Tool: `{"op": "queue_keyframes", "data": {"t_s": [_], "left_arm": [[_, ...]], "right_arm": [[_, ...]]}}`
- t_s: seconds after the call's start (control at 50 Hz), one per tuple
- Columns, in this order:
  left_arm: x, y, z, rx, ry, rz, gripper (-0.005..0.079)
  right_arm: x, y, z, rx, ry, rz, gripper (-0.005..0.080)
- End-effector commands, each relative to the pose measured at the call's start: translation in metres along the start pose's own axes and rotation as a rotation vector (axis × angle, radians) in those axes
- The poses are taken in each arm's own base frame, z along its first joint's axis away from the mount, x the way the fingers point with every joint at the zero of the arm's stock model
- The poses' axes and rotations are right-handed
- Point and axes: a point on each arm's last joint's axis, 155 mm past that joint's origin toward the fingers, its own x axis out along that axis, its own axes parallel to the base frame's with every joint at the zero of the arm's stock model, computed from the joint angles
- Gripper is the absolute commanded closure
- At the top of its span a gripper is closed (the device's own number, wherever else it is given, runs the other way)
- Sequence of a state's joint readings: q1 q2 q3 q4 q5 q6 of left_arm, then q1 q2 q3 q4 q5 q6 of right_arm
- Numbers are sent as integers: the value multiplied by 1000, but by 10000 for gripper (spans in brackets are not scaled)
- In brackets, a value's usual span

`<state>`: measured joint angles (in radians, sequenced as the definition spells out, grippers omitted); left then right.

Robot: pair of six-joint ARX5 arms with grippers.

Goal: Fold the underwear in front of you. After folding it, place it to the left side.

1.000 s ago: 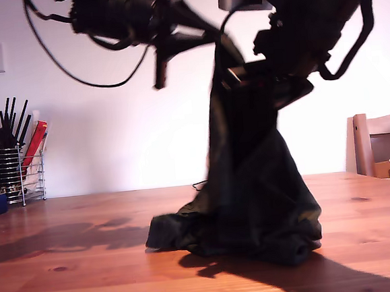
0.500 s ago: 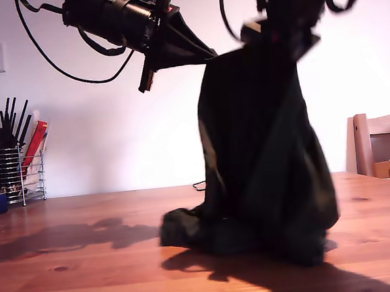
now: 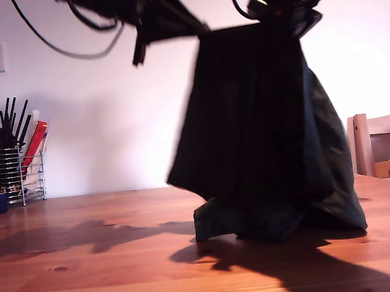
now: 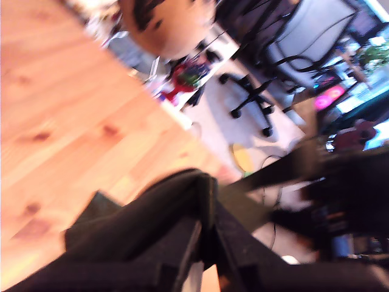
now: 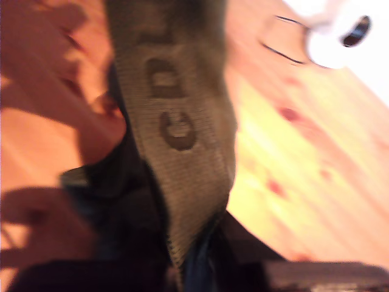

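Both my first gripper [image 4: 206, 237] and my second gripper [image 5: 200, 267] pinch the underwear [image 3: 261, 134] up high; some waistband [image 5: 176, 121] letters are clear enough to read

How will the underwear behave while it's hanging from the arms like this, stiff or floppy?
Probably very floppy: the underwear drapes straight down from the two arms, and its lower part crumples on the table. It looks light, since it hangs loosely from the top edge alone. The waistband seems firmer, staying flat, so it is likely the steadier place to grip.
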<state>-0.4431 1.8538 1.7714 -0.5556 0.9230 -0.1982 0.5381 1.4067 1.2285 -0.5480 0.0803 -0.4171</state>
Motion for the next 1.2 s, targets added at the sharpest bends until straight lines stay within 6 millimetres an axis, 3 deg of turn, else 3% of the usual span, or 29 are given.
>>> {"op": "queue_keyframes", "data": {"t_s": [0.0,0.36,0.66,0.84,1.18], "left_arm": [[-7,-11,11,41,-27,-21,763],[-12,-61,36,100,-55,-117,763],[-3,-78,32,86,-36,-149,763],[-4,-95,36,79,-35,-184,763],[-27,-132,63,163,-93,-205,763]], "right_arm": [[-4,2,7,26,-30,11,541],[-7,24,25,169,-97,120,429],[-11,43,47,205,-159,143,428],[-6,34,39,240,-121,90,401],[-3,36,19,261,-36,80,399]]}}
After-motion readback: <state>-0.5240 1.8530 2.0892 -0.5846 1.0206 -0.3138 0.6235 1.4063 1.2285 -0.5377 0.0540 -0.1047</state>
